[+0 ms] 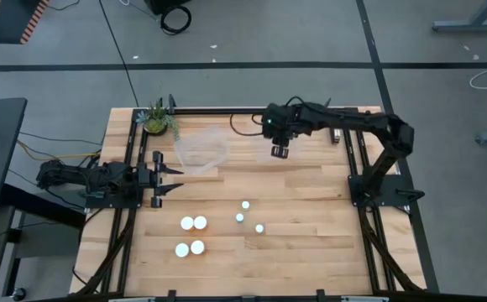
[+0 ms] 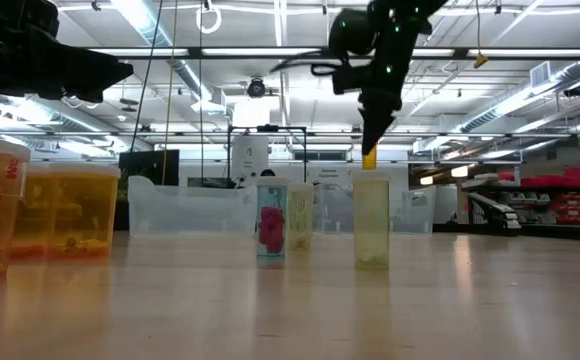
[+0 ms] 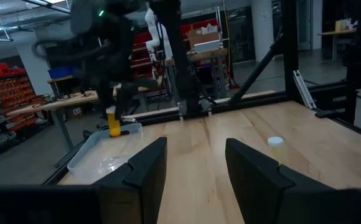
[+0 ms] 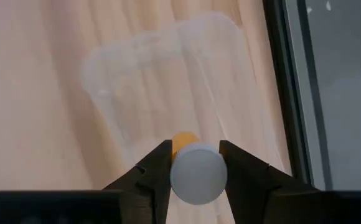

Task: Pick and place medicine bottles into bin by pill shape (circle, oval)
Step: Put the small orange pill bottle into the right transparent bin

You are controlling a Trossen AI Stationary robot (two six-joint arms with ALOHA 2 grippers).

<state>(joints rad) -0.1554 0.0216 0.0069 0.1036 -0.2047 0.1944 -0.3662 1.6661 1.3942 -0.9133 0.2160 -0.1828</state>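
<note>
At the counter's [image 1: 311, 252] left edge the left arm lies level, stretched toward the middle, its gripper [image 1: 164, 179] well above the wood with the jaws spread and nothing between them; in its own wrist view the two dark fingers [image 3: 146, 168] stand well apart. Behind it, at the far left corner, sits a small potted plant [image 1: 158, 119]. Just right of the plant lies a clear plastic bin [image 1: 201, 149].

On the near half of the counter stand seven bottles: four wide-capped ones [image 1: 191, 236] in a loose square, and to their right three narrower ones [image 1: 248, 217] in a small cluster.

The right arm reaches in from its base at the right edge, elbow bent, forearm running left along the far side, wrist turned down. Its gripper [image 1: 280, 151] hangs raised above the counter, just right of the bin. The jaws pinch a bottle [image 4: 197, 173] with a white cap and orange body, cap facing the wrist camera, the bin showing below and beyond it.
</note>
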